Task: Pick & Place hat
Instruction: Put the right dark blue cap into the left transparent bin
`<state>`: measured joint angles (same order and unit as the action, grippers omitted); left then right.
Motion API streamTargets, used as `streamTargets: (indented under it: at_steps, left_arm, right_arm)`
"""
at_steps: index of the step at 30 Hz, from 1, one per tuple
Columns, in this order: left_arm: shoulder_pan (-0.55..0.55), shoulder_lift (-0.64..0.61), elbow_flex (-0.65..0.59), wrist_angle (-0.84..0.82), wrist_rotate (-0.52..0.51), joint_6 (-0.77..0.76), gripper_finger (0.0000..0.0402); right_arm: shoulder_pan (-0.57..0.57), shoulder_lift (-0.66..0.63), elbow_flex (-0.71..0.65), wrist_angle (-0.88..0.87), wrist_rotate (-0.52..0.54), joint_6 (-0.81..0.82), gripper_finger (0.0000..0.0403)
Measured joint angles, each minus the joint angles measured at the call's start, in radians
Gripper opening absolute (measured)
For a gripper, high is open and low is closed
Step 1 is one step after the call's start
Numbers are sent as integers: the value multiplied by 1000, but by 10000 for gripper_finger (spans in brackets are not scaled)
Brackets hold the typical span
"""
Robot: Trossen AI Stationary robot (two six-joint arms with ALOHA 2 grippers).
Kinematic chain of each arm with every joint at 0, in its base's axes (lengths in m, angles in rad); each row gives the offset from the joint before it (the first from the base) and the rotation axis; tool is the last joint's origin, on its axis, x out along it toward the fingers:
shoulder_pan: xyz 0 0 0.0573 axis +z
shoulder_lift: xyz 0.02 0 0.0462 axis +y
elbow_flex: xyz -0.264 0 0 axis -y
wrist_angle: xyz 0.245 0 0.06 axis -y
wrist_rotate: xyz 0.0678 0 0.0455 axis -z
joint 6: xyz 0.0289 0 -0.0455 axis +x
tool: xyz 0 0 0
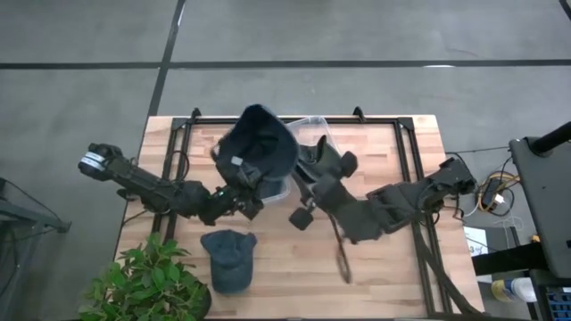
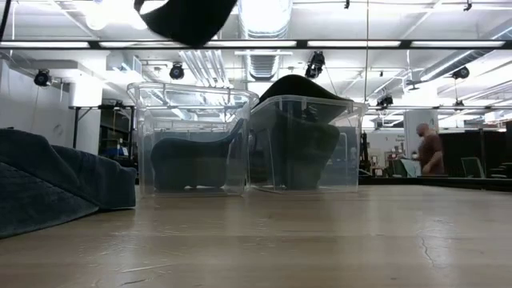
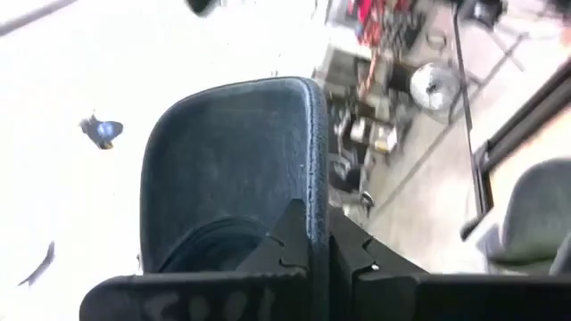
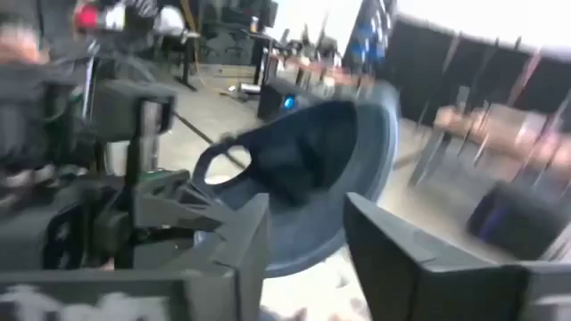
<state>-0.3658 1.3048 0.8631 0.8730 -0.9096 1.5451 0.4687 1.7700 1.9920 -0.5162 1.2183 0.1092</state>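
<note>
A dark blue cap (image 1: 259, 147) is lifted high over the clear bins, and its lower part shows at the top of the low view (image 2: 188, 20). My left gripper (image 1: 239, 185) is shut on it. My right gripper (image 1: 308, 192) is open beside it toward the table's right, and its wrist view shows the cap's inside (image 4: 321, 178) ahead of the fingers, untouched. A second dark cap (image 1: 230, 259) lies flat on the table near the front edge. Two clear bins (image 2: 192, 148) (image 2: 304, 144) each hold a dark cap. My left gripper (image 3: 326, 254) pinches the cap's stitched edge (image 3: 312, 201) between its two fingers, and the edge runs up between them. The cap is lifted clear of the table and bins and stands above the fingers. Which part of the cap this edge belongs to I cannot tell.
A potted plant (image 1: 147, 281) stands at the near left corner. The clear bins (image 1: 308, 134) sit at the table's far middle, under the lifted cap. A dark cable (image 1: 342, 254) hangs from my right arm right of the loose cap. A person (image 2: 430, 150) stands far behind.
</note>
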Motion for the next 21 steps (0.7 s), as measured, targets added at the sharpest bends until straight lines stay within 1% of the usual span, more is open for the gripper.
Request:
streamTargets:
  at_steps: [2,4,6,9,11,15,18,21]
  left_arm:
    - [1,2,-1,-8,-19,-2,4]
    - [-1,1,-1,-19,-31,-2,4]
    - [-2,-2,-1,-49,-31,-15,4]
    - [-1,-2,-2,-68,-25,-53,4]
    - [-1,-2,-2,-71,-25,-94,4]
    - [-1,-2,-2,-88,-9,-138,4]
    - [-3,-2,-2,-101,60,-178,4]
    - [-7,-2,-2,-132,123,-233,4]
  right_arm:
    - [9,-3,17,0,3,-201,166]
    - [25,-1,23,-3,3,-363,185]
    - [45,2,21,-8,-1,-517,194]
    - [76,1,-11,-9,5,-735,196]
    - [95,2,-38,-12,46,-811,194]
    - [110,2,-114,-31,143,-909,185]
    - [115,2,-179,-34,221,-1038,178]
    - [116,2,-238,-36,224,-1079,173]
